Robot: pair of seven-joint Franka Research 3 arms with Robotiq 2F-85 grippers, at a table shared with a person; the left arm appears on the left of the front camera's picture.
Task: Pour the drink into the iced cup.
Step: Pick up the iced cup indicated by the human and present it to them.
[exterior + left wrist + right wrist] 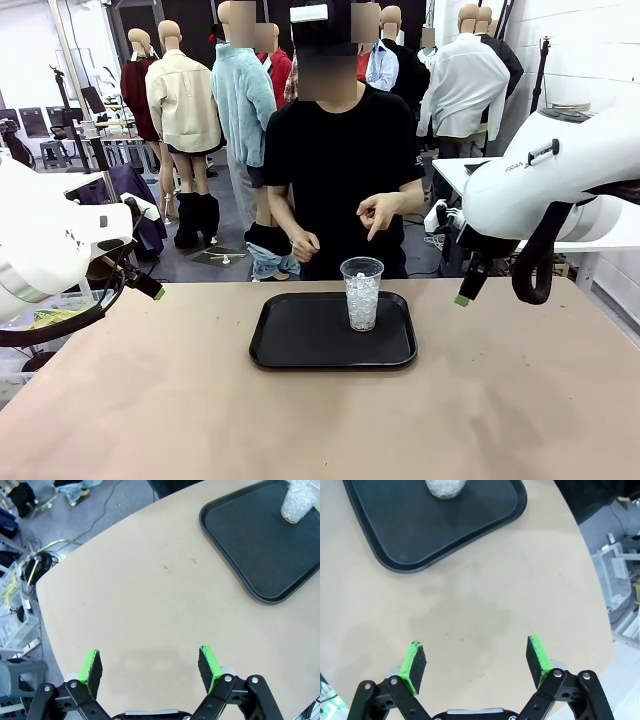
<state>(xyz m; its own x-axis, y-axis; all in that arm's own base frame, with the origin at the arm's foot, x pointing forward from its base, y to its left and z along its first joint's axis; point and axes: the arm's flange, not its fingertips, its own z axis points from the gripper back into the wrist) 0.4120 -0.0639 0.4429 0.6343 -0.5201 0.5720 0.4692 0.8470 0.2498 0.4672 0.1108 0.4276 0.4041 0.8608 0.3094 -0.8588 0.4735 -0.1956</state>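
While the iced cup point(362, 293) stands well apart, both grippers point(149, 654) point(475, 643) gape (empty).

We see a tan table point(150, 400) with rounded far corners. A black tray point(300, 338) with a raised rim lies flat on it, midway across and close to the far edge, not touching it. On the bare top left of the tray we find two small specks point(166, 568), perhaps crumbs or stains. Right of the tray we make out a faint darker smudge point(470, 615).
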